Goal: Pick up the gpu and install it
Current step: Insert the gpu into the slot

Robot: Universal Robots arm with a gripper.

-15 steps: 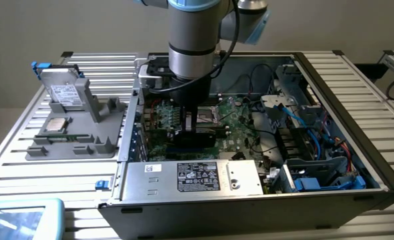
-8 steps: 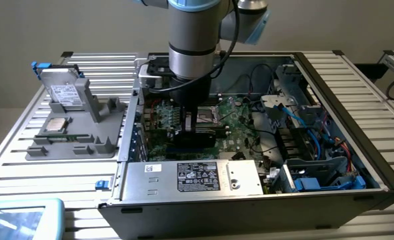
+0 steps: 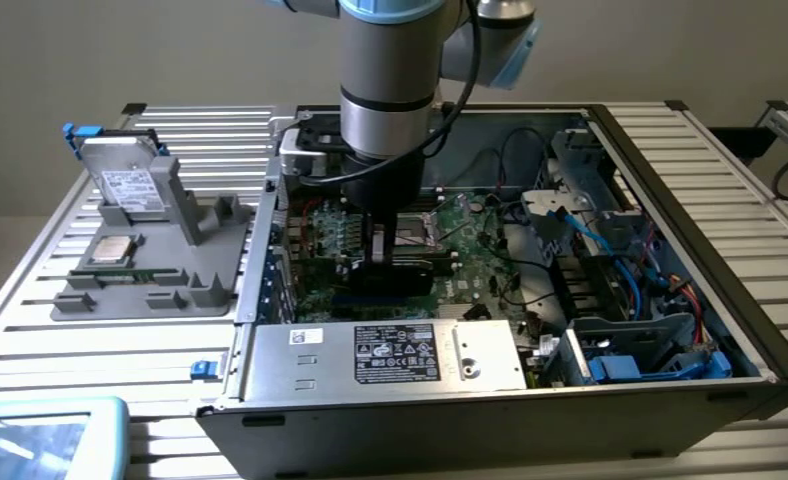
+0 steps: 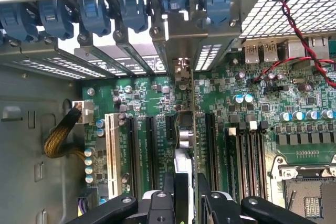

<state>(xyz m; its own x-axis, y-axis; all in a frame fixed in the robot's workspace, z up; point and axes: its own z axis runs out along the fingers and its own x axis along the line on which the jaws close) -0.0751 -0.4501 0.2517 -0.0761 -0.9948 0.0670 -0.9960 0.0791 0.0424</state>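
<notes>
While the gripper [image 3: 383, 258] reaches down into the open computer case [image 3: 501, 430], the job stands part done — entries follow

Item 1, gpu [image 4: 185, 129]: off its rest and inside the case, standing on edge among the long slots of the motherboard [image 4: 149, 90], with its metal bracket end toward the rear slot covers [image 4: 100, 59]. The fingers [image 4: 205, 192] pinch it from both faces. In the exterior view it sits on the nine o'clock side of the case floor.
Status: pick-up done; card lined up along a slot; whether it is pressed fully home cannot be told; grip not let go.

Item 2, power supply [image 3: 367, 360], at six o'clock in the case: black-and-white sticker [image 3: 394, 352], print too small to read.

Item 3, hard drive [image 3: 130, 180], on a grey rack [image 3: 141, 295] at nine o'clock from the case: white label, text not legible.

Item 4, motherboard: fine white markings — none readable, no brand made out
</notes>
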